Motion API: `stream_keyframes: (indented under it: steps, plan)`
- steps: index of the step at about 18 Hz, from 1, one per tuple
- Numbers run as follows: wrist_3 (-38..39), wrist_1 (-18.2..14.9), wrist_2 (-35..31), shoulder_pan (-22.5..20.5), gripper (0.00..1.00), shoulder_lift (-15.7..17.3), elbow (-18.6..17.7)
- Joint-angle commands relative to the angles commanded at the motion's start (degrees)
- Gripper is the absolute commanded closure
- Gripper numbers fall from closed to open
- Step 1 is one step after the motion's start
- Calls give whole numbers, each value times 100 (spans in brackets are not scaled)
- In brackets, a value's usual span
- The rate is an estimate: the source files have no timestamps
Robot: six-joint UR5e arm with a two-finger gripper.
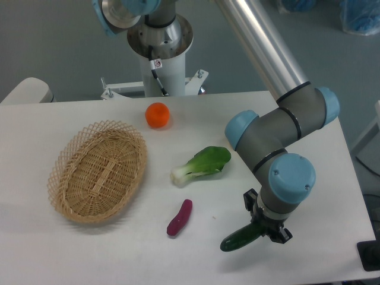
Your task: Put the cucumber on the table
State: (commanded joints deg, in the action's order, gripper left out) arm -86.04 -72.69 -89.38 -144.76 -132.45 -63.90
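Note:
The dark green cucumber [239,238] lies low over the white table [178,255] near its front right edge, slanting up to the right. My gripper [265,227] is directly above its right end, fingers closed around it. Whether the cucumber's left end touches the tabletop I cannot tell. The right end is hidden under the gripper body.
An oval wicker basket [98,171] sits at the left. A bok choy [203,164] and a small purple vegetable [179,218] lie mid-table, left of the gripper. An orange fruit [157,114] rests near the robot base [159,59] at the back.

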Motion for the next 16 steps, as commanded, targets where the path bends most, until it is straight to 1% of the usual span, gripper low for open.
stream_keyframes:
  steps: [12,16]
  plan:
    - [9,-9,-9,-9,86,-9,35]
    - [0,-79,-9,-131,87,96,-44]
